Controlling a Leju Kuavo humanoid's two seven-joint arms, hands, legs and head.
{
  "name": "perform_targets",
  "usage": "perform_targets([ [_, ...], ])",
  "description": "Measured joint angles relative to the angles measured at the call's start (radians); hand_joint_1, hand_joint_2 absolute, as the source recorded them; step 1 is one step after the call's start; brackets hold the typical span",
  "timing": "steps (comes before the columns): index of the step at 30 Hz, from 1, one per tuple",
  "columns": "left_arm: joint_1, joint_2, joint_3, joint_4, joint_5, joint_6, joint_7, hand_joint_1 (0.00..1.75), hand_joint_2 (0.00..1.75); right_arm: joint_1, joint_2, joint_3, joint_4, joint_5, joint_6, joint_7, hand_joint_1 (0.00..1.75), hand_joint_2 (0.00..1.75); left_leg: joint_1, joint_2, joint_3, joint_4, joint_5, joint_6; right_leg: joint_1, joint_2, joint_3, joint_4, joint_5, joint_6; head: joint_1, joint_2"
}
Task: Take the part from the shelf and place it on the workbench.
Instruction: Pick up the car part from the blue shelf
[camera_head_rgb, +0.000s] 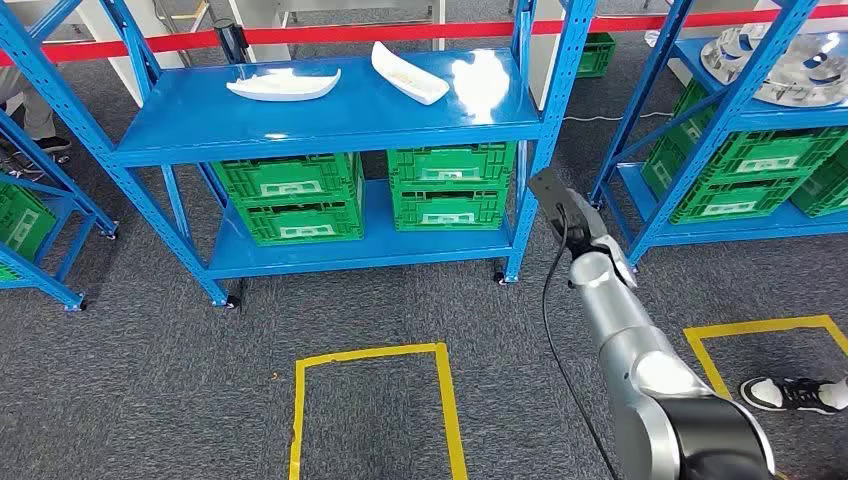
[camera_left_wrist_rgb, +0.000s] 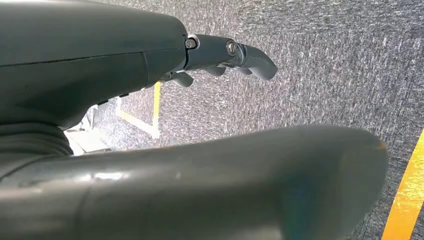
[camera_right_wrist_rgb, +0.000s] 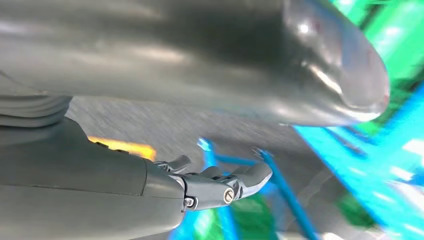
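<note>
Two white, boat-shaped parts lie on the top deck of the blue shelf (camera_head_rgb: 330, 125): one (camera_head_rgb: 283, 84) at the left, one (camera_head_rgb: 409, 72) right of the middle. My right hand (camera_head_rgb: 556, 203) is raised in front of the shelf's right post, well below and to the right of both parts, touching nothing. In the right wrist view this hand (camera_right_wrist_rgb: 150, 60) has its thumb and fingers (camera_right_wrist_rgb: 235, 182) apart, with nothing between them. My left hand (camera_left_wrist_rgb: 100, 55) hangs over the grey carpet, fingers (camera_left_wrist_rgb: 235, 52) spread from the thumb and empty.
Green crates (camera_head_rgb: 300, 195) fill the shelf's lower deck. A second blue shelf (camera_head_rgb: 740, 110) at the right carries shiny metal parts and more green crates. Yellow tape squares (camera_head_rgb: 370, 352) mark the carpet. A person's shoe (camera_head_rgb: 795, 393) stands at the lower right. Red tape (camera_head_rgb: 400, 33) runs behind the shelf.
</note>
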Motion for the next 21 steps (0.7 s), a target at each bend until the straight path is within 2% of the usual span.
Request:
perform_targets([
  [6, -0.021, -0.006, 0.046, 0.010, -0.059, 0.000, -0.003, 0.00, 0.00, -0.097, 0.036, 0.084, -0.040, 0.091, 0.004, -0.003, 0.00, 0.00, 0.000, 0.000, -0.001, 0.000, 0.001, -0.001, 0.000, 0.000, -0.001, 0.001, 0.001, 0.000, 0.000, 0.000],
  [14, -0.061, -0.022, 0.115, 0.028, -0.167, 0.000, -0.018, 0.00, 0.00, -0.256, 0.085, 0.246, -0.125, 0.238, 0.019, -0.015, 0.00, 0.00, 0.000, 0.000, -0.001, 0.001, 0.001, -0.001, 0.000, 0.000, -0.001, 0.001, 0.001, 0.000, 0.000, 0.000],
  [21, -0.083, -0.049, 0.140, 0.043, -0.273, 0.000, -0.021, 0.00, 0.00, -0.313, 0.094, 0.399, -0.202, 0.338, 0.031, -0.006, 0.00, 0.00, 0.000, 0.000, -0.002, 0.003, 0.001, 0.000, 0.000, 0.001, -0.002, 0.001, 0.002, 0.001, 0.000, 0.000],
])
